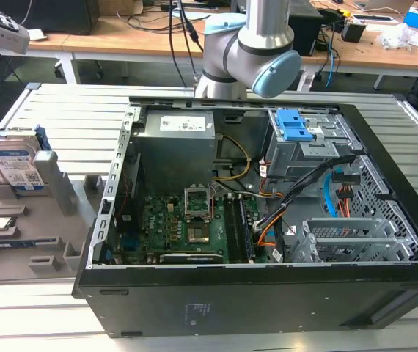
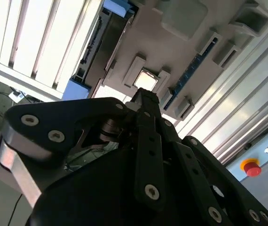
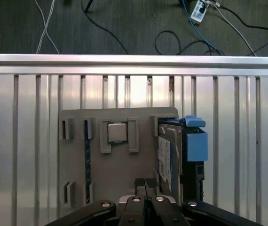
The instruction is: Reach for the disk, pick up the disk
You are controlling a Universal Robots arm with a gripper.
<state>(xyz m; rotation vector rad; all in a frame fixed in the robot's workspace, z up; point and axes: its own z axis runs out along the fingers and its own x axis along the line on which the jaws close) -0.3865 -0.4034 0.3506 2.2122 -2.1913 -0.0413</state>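
The disk [image 1: 17, 167] stands on edge in a slot of a grey holder [image 1: 62, 220] at the exterior view's left. It is silver-grey with a blue-and-white label and blue side rails. In the first wrist view the disk [image 3: 168, 157] shows edge-on, with a blue rail [image 3: 196, 145] beside it. My gripper [image 3: 145, 182] hangs above the holder, fingers together and holding nothing, a little to the side of the disk and apart from it. In the second wrist view the gripper [image 2: 145, 97] points at the holder, and the disk [image 2: 102, 42] lies off to one side.
An open black computer case [image 1: 268, 293] takes up the middle of the slatted metal table [image 1: 62, 117]. A grey power-supply box [image 1: 174, 147] and a blue latch piece [image 1: 295, 125] sit inside it. The holder also carries a square chip [image 3: 117, 132]. A red button [image 2: 251, 168] is on the table's side.
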